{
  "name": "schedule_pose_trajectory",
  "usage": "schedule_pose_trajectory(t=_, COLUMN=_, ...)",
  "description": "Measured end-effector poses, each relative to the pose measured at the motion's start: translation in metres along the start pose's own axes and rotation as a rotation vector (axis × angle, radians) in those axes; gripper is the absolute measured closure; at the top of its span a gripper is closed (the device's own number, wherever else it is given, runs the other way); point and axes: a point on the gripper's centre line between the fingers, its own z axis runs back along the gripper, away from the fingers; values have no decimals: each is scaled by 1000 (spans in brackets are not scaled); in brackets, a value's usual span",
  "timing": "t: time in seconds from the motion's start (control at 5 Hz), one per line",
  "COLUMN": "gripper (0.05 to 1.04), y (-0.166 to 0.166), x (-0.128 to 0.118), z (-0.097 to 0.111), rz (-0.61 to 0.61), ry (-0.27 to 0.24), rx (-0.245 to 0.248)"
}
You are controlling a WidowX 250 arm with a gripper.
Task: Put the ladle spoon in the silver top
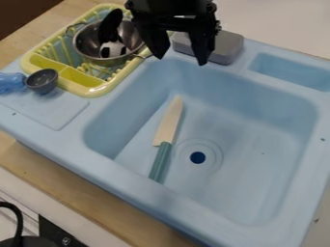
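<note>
We see the gripper (180, 61) over the far edge of the blue sink (193, 205), a little left of the middle, pointing down. Its fingers are open — the two tips stand well apart, with nothing held between them. The black ladle spoon (111, 25) is in the silver pot (84, 48), its broad dark end raised above the pot's far side. A black and white piece (113, 49) shows low inside the same pot; whether it belongs to the spoon, we cannot tell. The pot sits in the yellow dish rack (97, 91) at the far left of the sink, with its handles out to either side.

Just beside the rack's near left corner we find a small grey cup (42, 81), its opening facing up, and a clear blue piece (11, 82) touches its left side. A grey block (226, 47) lies on the sink's far rim, behind the basin and to the right of the rack.

Down in the basin lies a knife (169, 120) — pale blade toward the far side, teal handle toward the near side — just left of the round drain (198, 157). A shallow tray (293, 72) is moulded into the far right of the rim. We see the wooden bench (84, 193) along the near left side, and a black cable (18, 219) at the near left corner.
</note>
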Motion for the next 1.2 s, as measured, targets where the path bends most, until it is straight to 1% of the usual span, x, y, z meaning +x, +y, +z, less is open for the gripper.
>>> schedule_pose_trajectory(t=0.2, gripper=90, y=1, x=-7, z=-6, rz=-1, ry=37, rx=3)
schedule_pose_trajectory(t=0.4, gripper=90, y=10, x=-28, z=2, rz=-57, ry=131, rx=39)
schedule_pose_trajectory(t=0.6, gripper=90, y=22, x=-43, z=15, rz=-123, ry=164, rx=58)
schedule_pose_trajectory(t=0.8, gripper=90, y=39, x=-61, z=34, rz=-208, ry=238, rx=82)
schedule_pose_trajectory(t=1.0, gripper=89, y=65, x=-71, z=43, rz=-337, ry=332, rx=74)
schedule_pose_trajectory(t=1.2, gripper=90, y=91, x=-80, z=57, rz=-519, ry=383, rx=63)
